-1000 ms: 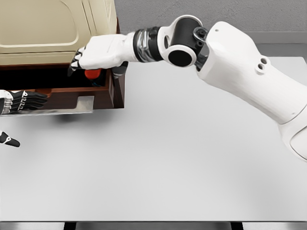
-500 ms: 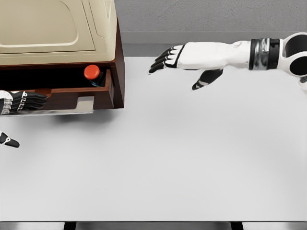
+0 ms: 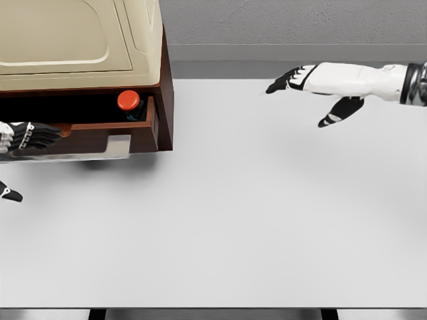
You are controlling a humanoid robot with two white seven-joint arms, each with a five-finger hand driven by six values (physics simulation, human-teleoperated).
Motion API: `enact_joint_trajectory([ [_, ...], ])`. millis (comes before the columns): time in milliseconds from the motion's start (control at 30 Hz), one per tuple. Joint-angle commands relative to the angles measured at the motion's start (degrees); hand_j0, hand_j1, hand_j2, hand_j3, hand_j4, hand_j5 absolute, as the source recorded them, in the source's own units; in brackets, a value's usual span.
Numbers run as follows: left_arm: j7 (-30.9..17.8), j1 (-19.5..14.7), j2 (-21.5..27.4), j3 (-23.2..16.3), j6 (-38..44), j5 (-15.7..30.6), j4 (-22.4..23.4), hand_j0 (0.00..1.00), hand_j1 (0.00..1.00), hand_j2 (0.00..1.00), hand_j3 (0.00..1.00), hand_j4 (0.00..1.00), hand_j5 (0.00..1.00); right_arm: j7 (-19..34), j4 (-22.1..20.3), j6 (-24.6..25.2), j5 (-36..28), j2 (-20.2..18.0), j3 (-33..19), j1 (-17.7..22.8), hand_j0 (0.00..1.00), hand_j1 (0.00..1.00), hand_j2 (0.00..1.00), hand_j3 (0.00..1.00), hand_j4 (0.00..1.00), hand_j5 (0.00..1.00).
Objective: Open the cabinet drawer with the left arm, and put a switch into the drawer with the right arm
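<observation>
Right robot hand [image 3: 313,83] hangs above the worktop [image 3: 253,220], fingers stretched out flat, holding nothing. Left robot hand [image 3: 23,137] curls its dark fingers on the drawer [image 3: 100,137] front at the picture's left edge. Drawer's pulled open under the cabinet [image 3: 80,40], and the red-capped switch [image 3: 129,102] sits inside, right end.

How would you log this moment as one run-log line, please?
drawer: open | switch: inside drawer | left hand: at drawer front | right hand: open, empty, above table

Red-capped switch [image 3: 129,101] stands upright in the open drawer [image 3: 107,137]
</observation>
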Motion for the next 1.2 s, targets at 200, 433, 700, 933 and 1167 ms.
enact_joint_trajectory([
  [200, 0.01, -0.08, 0.09, 0.66, 0.03, 1.62, 0.01, 1.00, 1.00, 1.00, 1.00, 1.00, 1.00, -0.03, 2.55, 0.17, -0.32, 0.80, -0.25, 0.18, 1.00, 1.00, 1.00, 1.00, 1.00, 1.00],
  [433, 0.01, -1.40, 0.88, 2.33, 0.03, 7.60, 0.01, 1.00, 1.00, 1.00, 1.00, 1.00, 1.00, -0.03, 6.86, 0.17, -0.32, 2.11, -0.17, 0.18, 1.00, 1.00, 1.00, 1.00, 1.00, 1.00],
  [700, 0.01, -6.67, -2.89, 3.21, -0.14, 7.87, 0.01, 1.00, 1.00, 1.00, 1.00, 1.00, 1.00, -0.03, 7.47, 0.17, -0.32, 2.73, -0.08, 0.26, 1.00, 1.00, 1.00, 1.00, 1.00, 1.00],
  [933, 0.01, -8.52, -13.62, 3.21, -0.23, 7.87, 0.01, 1.00, 1.00, 1.00, 1.00, 1.00, 1.00, -0.03, 7.74, 0.17, -0.32, 2.82, -0.08, 0.26, 1.00, 1.00, 1.00, 1.00, 1.00, 1.00],
  [1167, 0.01, -8.78, -21.26, 2.86, -0.14, 7.34, 0.01, 1.00, 1.00, 1.00, 1.00, 1.00, 1.00, -0.03, 7.65, 0.17, -0.32, 3.17, -0.08, 1.41, 1.00, 1.00, 1.00, 1.00, 1.00, 1.00],
])
